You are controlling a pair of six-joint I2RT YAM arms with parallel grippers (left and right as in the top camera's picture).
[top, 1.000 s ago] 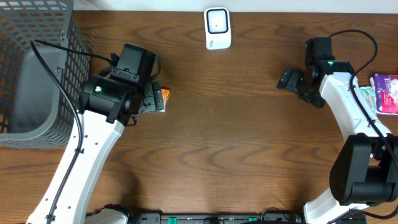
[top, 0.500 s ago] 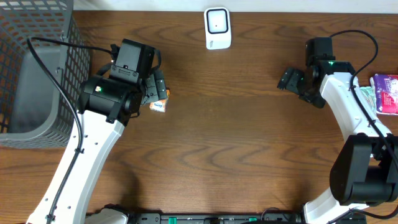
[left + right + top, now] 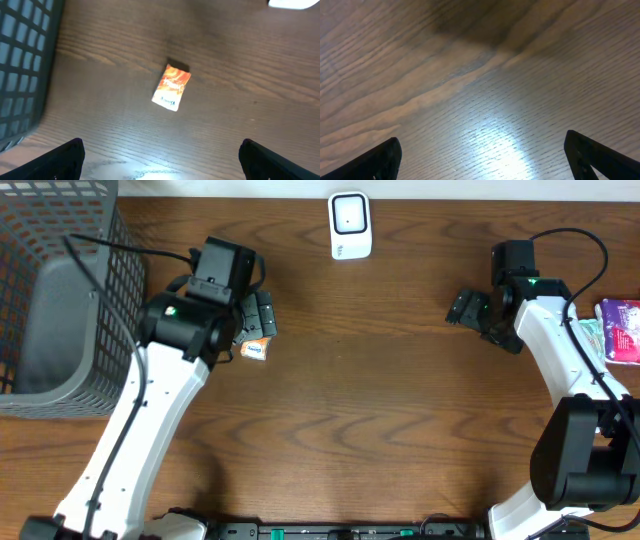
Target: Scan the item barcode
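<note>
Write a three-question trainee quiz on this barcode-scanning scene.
1. True or false: the left gripper is holding the orange packet.
2. Where is the white scanner? A: at the far table edge, roughly midway between the arms. B: at the near edge. C: touching the orange packet.
3. What shows between the fingers of the right gripper in the right wrist view?
Key: 1 false, the orange packet lies on the table, clear of the open jaws. 2 A. 3 Only bare table wood.
</note>
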